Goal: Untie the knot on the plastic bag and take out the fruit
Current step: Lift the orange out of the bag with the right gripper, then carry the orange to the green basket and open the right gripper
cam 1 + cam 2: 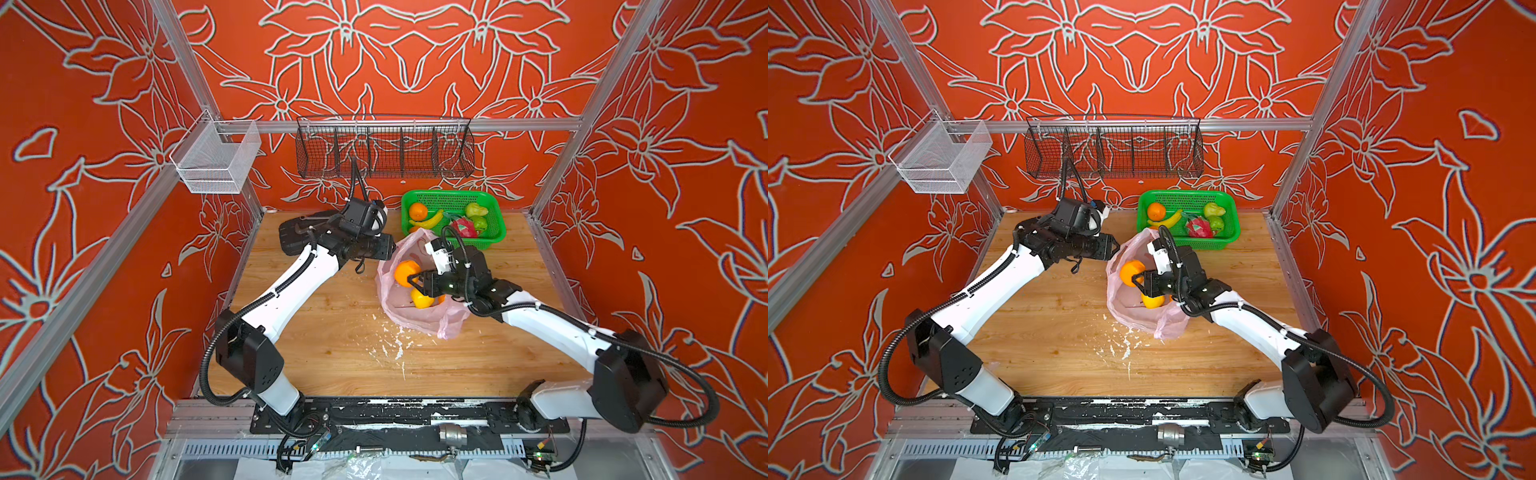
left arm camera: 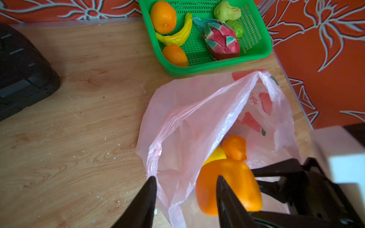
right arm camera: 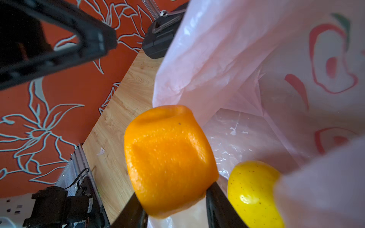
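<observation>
The pale-pink plastic bag [image 1: 415, 322] [image 1: 1133, 318] lies on the wooden table with its mouth gaping; the knot is out of view. My right gripper [image 1: 412, 277] [image 3: 173, 192] reaches into the bag's mouth and is shut on an orange fruit [image 3: 167, 158] [image 2: 233, 181], which it holds above the bag's floor. A yellow fruit [image 3: 254, 193] [image 1: 422, 299] and another orange [image 2: 235, 148] lie inside the bag. My left gripper [image 2: 185, 177] [image 1: 392, 247] stands open at the bag's far-left rim, with loose pink film hanging between its fingers.
A green mesh basket [image 1: 494, 241] [image 2: 264, 53] behind the bag holds two oranges, a banana, a dragon fruit and green fruits. A black wire rack [image 1: 384, 149] and a white mesh bin [image 1: 216, 162] hang on the rails. White crumbs [image 1: 390, 345] litter the table's front.
</observation>
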Robot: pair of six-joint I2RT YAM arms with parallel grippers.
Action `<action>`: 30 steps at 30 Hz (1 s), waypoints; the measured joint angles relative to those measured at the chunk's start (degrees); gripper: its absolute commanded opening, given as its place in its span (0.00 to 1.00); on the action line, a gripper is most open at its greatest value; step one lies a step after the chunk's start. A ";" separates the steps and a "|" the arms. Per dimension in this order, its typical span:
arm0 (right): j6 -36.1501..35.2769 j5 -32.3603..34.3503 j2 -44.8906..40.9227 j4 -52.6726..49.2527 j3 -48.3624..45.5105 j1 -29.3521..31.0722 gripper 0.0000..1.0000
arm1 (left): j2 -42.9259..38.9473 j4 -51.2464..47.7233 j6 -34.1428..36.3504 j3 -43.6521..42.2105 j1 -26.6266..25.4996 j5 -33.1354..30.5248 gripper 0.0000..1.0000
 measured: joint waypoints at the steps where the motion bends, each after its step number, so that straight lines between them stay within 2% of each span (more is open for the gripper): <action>1: -0.22 0.28 -1.68 -0.79 0.11 -0.09 0.45 | 0.02 0.02 -0.04 0.07 0.35 0.68 0.50; 3: -0.66 1.11 -5.20 -2.25 0.55 -0.31 0.45 | 0.22 0.07 -0.15 0.61 0.79 2.08 0.51; 10: -1.73 5.33 -13.62 -5.40 4.07 -4.59 0.47 | 3.82 3.21 -0.37 4.26 0.83 8.76 0.65; 14: -0.55 8.37 -14.05 -5.44 6.64 -8.92 0.47 | 8.63 4.00 0.04 8.44 0.83 11.87 0.71; 21: 6.64 9.09 -9.53 -4.92 9.90 -18.64 0.47 | 17.73 3.63 0.96 15.47 0.83 15.21 0.71; 23: 9.31 8.46 -6.64 -4.70 11.08 -21.00 0.47 | 19.26 3.15 0.92 16.11 0.83 15.43 0.64; 26: 13.11 6.91 -1.70 -4.63 12.61 -24.02 0.47 | 20.61 2.03 0.81 15.87 0.83 15.43 0.49; 28: 15.32 5.86 2.08 -4.61 13.73 -25.49 0.47 | 20.72 1.79 0.42 14.84 0.83 15.17 0.29; 30: 17.07 5.16 5.53 -4.61 14.80 -26.40 0.46 | 20.72 1.77 0.22 13.42 0.83 14.97 0.15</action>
